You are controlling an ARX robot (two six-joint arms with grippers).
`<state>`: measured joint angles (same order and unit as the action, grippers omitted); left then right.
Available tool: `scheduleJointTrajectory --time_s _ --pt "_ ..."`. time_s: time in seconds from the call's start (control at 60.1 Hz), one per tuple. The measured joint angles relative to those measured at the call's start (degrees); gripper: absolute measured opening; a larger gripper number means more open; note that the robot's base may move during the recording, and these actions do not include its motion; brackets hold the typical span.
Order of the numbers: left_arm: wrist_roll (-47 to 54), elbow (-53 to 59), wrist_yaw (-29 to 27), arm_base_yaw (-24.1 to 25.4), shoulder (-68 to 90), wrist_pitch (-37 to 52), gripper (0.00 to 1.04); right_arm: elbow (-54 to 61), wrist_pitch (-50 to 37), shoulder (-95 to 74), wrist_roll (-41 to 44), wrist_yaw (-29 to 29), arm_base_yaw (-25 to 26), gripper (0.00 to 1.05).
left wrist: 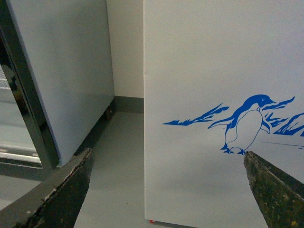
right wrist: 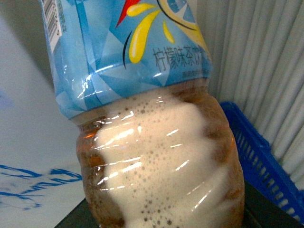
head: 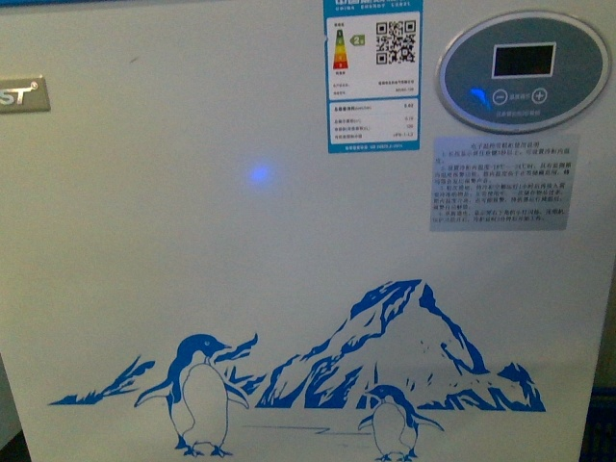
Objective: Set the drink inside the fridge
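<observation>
The left hand point(left wrist: 167, 154) hangs released before the fridge point(head: 289, 241); the right hand grasps the foamy drink point(right wrist: 156, 156).

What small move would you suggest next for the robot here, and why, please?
Probably raise the open, empty left gripper toward the top of the fridge. The views show only its white walls, so the lid is out of sight and its state unknown. The drink fills the right wrist view, apparently held there, so that arm seems occupied.
</observation>
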<state>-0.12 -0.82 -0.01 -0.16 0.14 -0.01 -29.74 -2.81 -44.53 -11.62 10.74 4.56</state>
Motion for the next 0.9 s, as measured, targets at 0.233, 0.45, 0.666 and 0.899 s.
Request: scheduleJointTrajectory --time_s 0.233,0.45,0.666,0.899 --pt "0.00 0.00 0.00 0.00 0.00 0.00 0.97 -0.96 10.47 17.18 -0.81 9.40 -9.68 0.43" --pt "0.00 0.00 0.00 0.00 0.00 0.00 0.97 -3.85 10.12 20.44 -0.61 11.78 -10.62 0.43" --pt "0.00 0.00 0.00 0.00 0.00 0.00 0.97 -4.20 9.53 21.29 -0.92 4.55 -5.38 0.43" --pt "0.00 0.00 0.00 0.00 0.00 -0.02 0.97 -1.31 5.14 22.14 -3.72 0.50 -2.16 0.43"
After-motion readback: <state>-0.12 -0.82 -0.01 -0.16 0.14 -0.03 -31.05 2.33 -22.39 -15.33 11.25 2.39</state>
